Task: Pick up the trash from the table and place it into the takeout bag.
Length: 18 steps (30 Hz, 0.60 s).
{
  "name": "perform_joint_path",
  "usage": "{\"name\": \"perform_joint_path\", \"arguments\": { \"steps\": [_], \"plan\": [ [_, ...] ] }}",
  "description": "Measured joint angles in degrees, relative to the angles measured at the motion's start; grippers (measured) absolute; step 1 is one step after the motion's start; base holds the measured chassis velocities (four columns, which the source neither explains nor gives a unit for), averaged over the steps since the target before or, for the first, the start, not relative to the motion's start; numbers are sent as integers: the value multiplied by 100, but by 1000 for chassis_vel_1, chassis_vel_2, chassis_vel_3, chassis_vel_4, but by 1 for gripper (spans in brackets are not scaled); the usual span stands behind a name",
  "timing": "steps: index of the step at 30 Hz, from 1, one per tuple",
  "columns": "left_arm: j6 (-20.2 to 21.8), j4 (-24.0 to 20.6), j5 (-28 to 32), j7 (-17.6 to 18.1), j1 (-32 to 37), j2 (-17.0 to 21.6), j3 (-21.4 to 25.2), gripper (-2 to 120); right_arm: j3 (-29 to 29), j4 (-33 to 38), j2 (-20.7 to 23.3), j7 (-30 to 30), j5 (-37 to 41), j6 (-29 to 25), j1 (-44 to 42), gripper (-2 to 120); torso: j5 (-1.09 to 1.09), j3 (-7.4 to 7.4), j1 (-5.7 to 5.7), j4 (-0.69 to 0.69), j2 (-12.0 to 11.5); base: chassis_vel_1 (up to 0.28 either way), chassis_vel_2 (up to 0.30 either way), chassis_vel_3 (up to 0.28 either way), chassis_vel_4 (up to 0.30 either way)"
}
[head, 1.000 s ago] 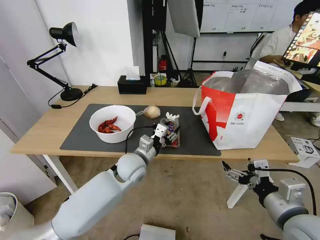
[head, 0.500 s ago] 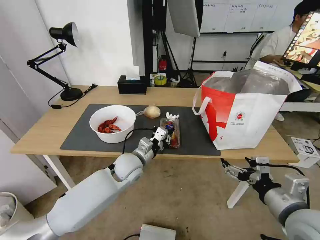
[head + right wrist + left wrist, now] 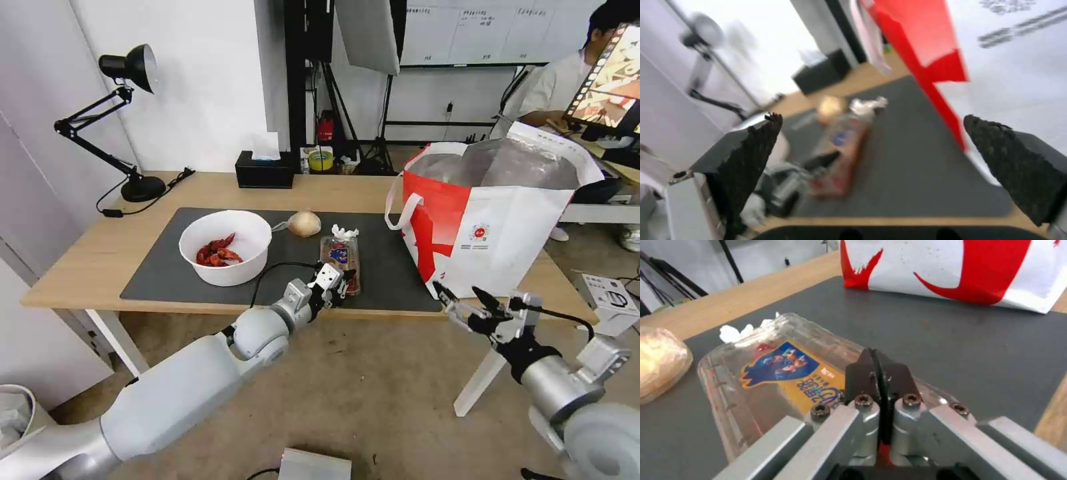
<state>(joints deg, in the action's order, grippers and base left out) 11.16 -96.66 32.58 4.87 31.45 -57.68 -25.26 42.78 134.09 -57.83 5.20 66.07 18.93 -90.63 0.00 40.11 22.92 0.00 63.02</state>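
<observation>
**Left end effector pinched on tray edge; right end effector spread near bag**

The left end effector [image 3: 339, 283] was seen at the near end of the clear tray [image 3: 340, 257], its two black fingers [image 3: 878, 373] pressed together on the tray's near rim, closed on it. The tray lay flat on the grey mat [image 3: 167, 267] of the counter [image 3: 87, 260], near the front edge. A crumpled tissue [image 3: 345, 232] touched the tray's far end. A tan lump [image 3: 304, 223] sat just beyond, between tray and bowl [image 3: 225, 247]. The bowl, holding red shells, stood on the mat to the robot's left of the tray.

The bag [image 3: 490, 213] stood upright on the counter's right end, mouth open, foil lining visible.

The right end effector [image 3: 460, 301] was held at the counter's front edge, just before the bag, fingers [image 3: 751, 150] spread wide, nothing between them.
</observation>
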Motion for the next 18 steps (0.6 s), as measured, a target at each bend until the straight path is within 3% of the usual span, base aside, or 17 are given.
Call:
{"name": "perform_joint_path", "arguments": {
  "steps": [8,18],
  "plan": [
    [-20,33,57,43,-2,68,60,0,-177,-422,253,180,1615,25,759,100,0,0,0,0,0,0,0,0,0],
    [-73,14,95,74,7,152,73,0,-806,-1206,325,630,2310,299,1869,100,0,0,0,0,0,0,0,0,0]
  ]
}}
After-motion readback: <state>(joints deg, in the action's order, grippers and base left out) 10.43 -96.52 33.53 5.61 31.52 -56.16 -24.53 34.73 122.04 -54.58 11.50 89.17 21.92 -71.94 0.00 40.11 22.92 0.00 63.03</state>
